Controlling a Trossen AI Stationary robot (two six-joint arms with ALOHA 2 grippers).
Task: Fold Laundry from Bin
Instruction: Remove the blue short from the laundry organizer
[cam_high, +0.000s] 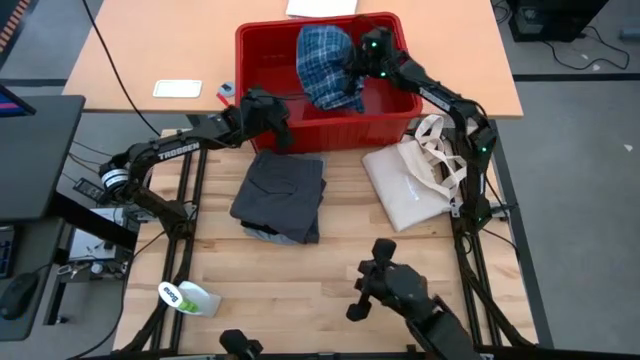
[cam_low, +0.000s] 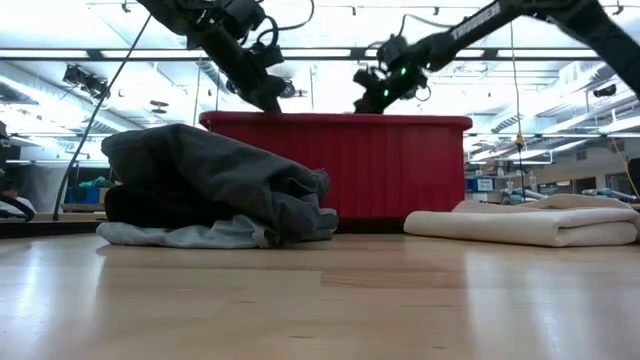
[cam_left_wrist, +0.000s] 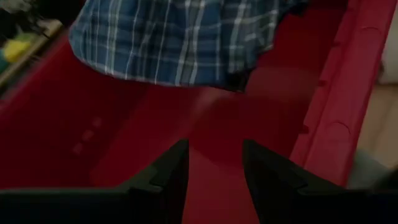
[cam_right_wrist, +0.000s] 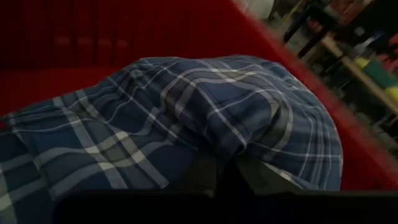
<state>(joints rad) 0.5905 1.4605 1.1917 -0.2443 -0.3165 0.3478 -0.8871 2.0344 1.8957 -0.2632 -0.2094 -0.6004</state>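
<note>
Plaid shirt (cam_right_wrist: 205, 118) fabric is pinched in our right claw (cam_right_wrist: 225, 167), clamped tight and lifting the blue cloth above the red bin (cam_high: 262, 55). We see the shirt draped over the bin's middle, its hem hanging free above the red floor. Our left claw (cam_left_wrist: 214, 168) sits at the bin's near-left corner with its fingers partly apart, gripping nothing. On the wooden surface (cam_high: 300, 285) in front of the bin lies a dark folded garment (cam_high: 280, 190) atop a light grey T-shirt (cam_low: 190, 236), with a cream tote bag (cam_high: 415, 180) beside them.
</note>
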